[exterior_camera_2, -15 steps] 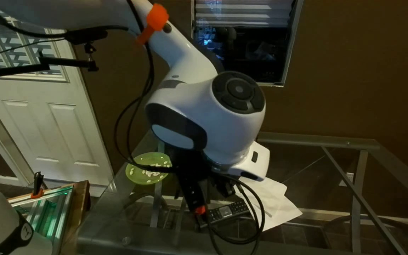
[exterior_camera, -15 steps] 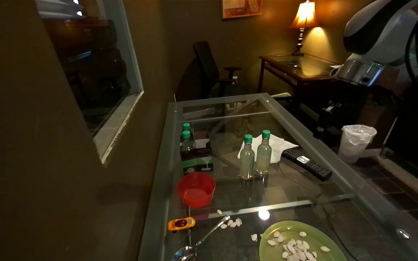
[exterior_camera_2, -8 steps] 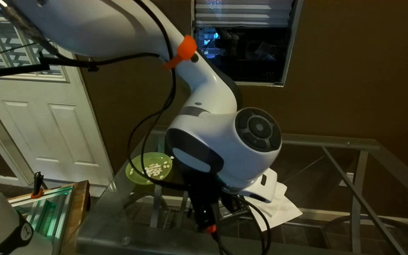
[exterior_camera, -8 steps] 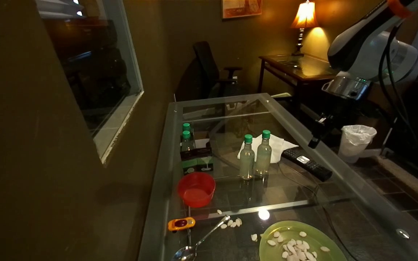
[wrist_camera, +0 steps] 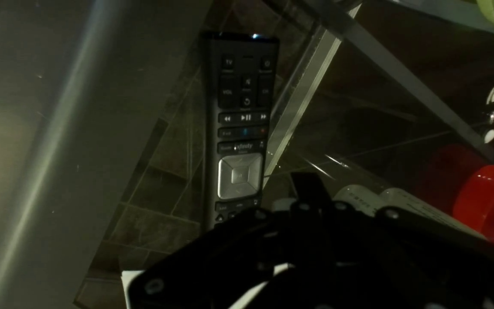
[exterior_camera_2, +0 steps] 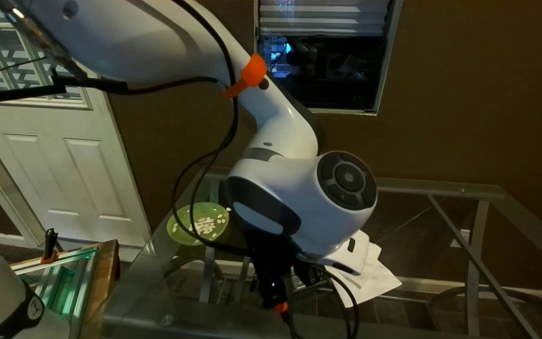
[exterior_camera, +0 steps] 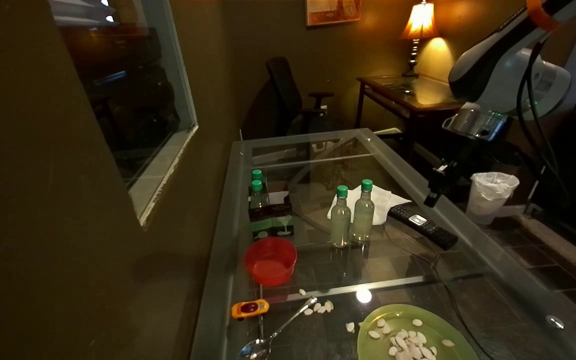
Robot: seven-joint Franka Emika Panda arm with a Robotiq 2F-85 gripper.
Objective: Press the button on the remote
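Observation:
The remote (exterior_camera: 424, 227) is a black bar with a silver pad, lying flat on the glass table near its edge. In the wrist view the remote (wrist_camera: 239, 128) shows its buttons and silver direction pad; its lower end is hidden behind my gripper. My gripper (wrist_camera: 309, 186) is shut, with nothing seen between its fingers. Its tip appears just right of the silver pad in that view. In an exterior view the gripper (exterior_camera: 432, 200) points down above the remote, apart from it. In an exterior view the arm and the gripper body (exterior_camera_2: 271, 278) hide most of the remote.
Two capped bottles (exterior_camera: 350, 217) stand beside the remote, near a white paper (exterior_camera: 385, 200). A red bowl (exterior_camera: 271, 261), a bottle carton (exterior_camera: 272, 222), a toy car (exterior_camera: 250, 309), a spoon (exterior_camera: 285, 325) and a green plate (exterior_camera: 378, 345) with white pieces are on the table.
My arm and gripper have come lower and nearer to the remote, mostly in the first half second. Since then they have shifted only slightly. The remote has not moved.

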